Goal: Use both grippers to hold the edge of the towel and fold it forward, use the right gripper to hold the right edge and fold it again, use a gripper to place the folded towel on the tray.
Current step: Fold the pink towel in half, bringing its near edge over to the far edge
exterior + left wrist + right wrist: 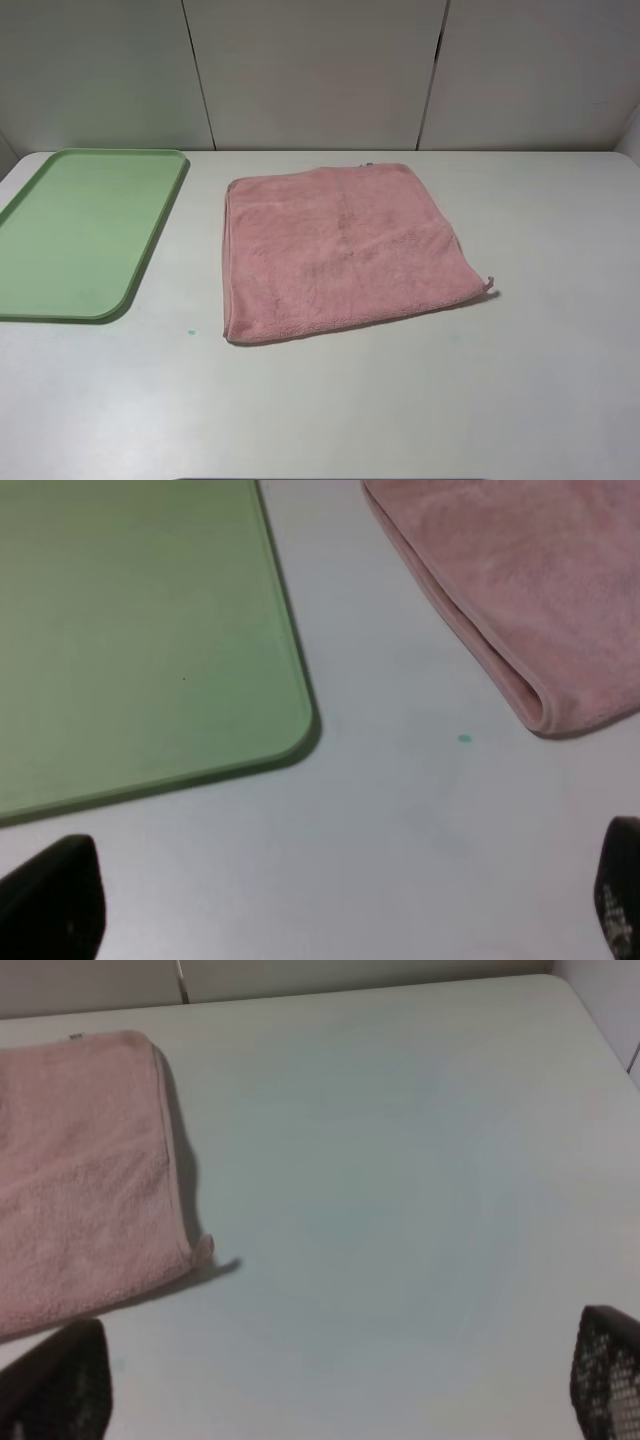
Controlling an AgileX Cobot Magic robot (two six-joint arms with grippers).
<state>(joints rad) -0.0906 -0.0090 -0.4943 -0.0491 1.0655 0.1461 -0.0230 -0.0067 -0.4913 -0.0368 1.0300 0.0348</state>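
Both pincers gape wide and empty: the left gripper (335, 908) over bare white table (400, 410) by the green tray (152, 232), the right gripper (335, 1375) near the pink towel (340, 250). The towel lies flat, just right of the tray, not touching it. Soft, light and limp, it will likely sag; pinching the near hem (340, 322) towards both corners seems best.

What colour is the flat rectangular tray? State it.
Flat plastic tray: light green, best in exterior high view.
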